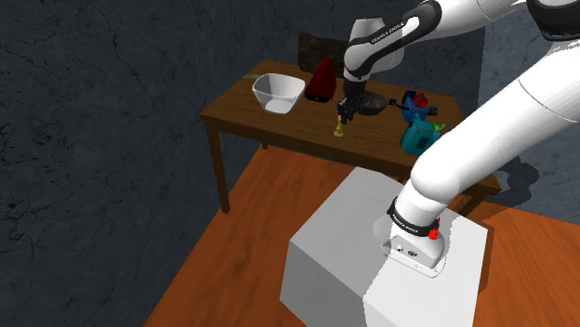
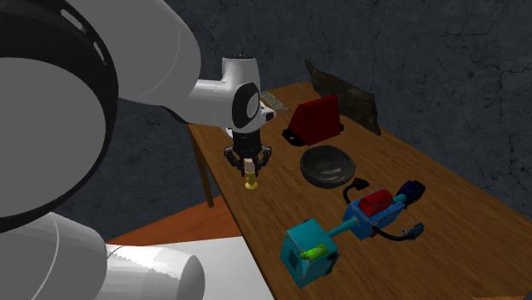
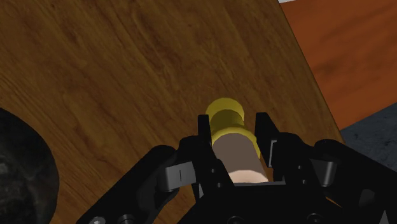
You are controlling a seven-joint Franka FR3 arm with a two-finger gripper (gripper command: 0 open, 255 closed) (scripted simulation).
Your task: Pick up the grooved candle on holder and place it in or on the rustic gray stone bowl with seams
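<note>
The candle (image 3: 234,147) is a pale cylinder on a yellow holder (image 3: 225,114). It stands upright on the wooden table (image 1: 279,125), near the edge that faces the stand. My gripper (image 3: 232,125) comes down on it from above, and its two black fingers clasp the candle's sides. In the shoulder view the yellow holder (image 1: 339,131) shows just under the gripper (image 1: 345,115). The second exterior view shows the candle (image 2: 250,181) below the gripper (image 2: 249,169). The dark grey stone bowl (image 2: 326,164) sits a short way off on the table, also seen as the bowl (image 1: 372,102) and the bowl (image 3: 19,172).
A white bowl (image 1: 278,91) and a red wedge-shaped object (image 2: 315,119) stand further along the table. A teal box device (image 2: 309,251) and a blue and red gadget (image 2: 375,209) with cables lie towards the other end. A dark board (image 2: 341,85) leans at the back.
</note>
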